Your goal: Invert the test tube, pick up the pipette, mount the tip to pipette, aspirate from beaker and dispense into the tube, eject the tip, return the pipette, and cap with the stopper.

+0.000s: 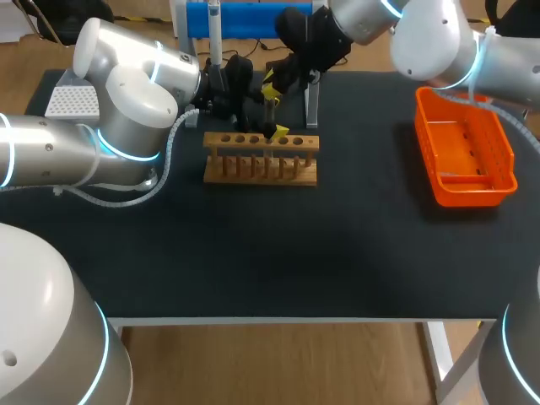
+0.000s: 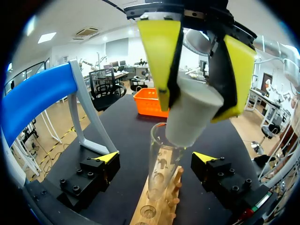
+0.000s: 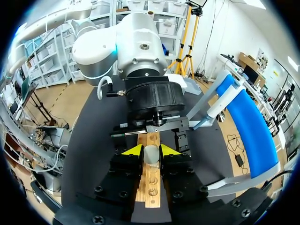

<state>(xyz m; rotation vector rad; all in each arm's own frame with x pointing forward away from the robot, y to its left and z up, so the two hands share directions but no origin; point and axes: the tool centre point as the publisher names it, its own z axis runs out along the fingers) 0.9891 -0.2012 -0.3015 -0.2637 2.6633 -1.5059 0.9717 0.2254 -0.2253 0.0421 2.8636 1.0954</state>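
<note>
A clear test tube (image 2: 159, 164) stands upright in the wooden rack (image 1: 261, 158) at the table's middle back. My right gripper (image 3: 151, 151) is shut on a pale grey stopper (image 2: 193, 112), held tilted with its lower end at the tube's mouth. In the head view this gripper (image 1: 272, 128) hangs over the rack's top bar. My left gripper (image 2: 157, 158) is wide open, its yellow tips on either side of the tube and clear of it. In the right wrist view the stopper (image 3: 151, 153) sits between my fingers above the rack (image 3: 151, 187).
A blue pipette stand (image 1: 245, 17) rises behind the rack, close to both grippers. An orange basket (image 1: 464, 156) lies at the right. A white tip box (image 1: 72, 101) sits at the far left behind my left arm.
</note>
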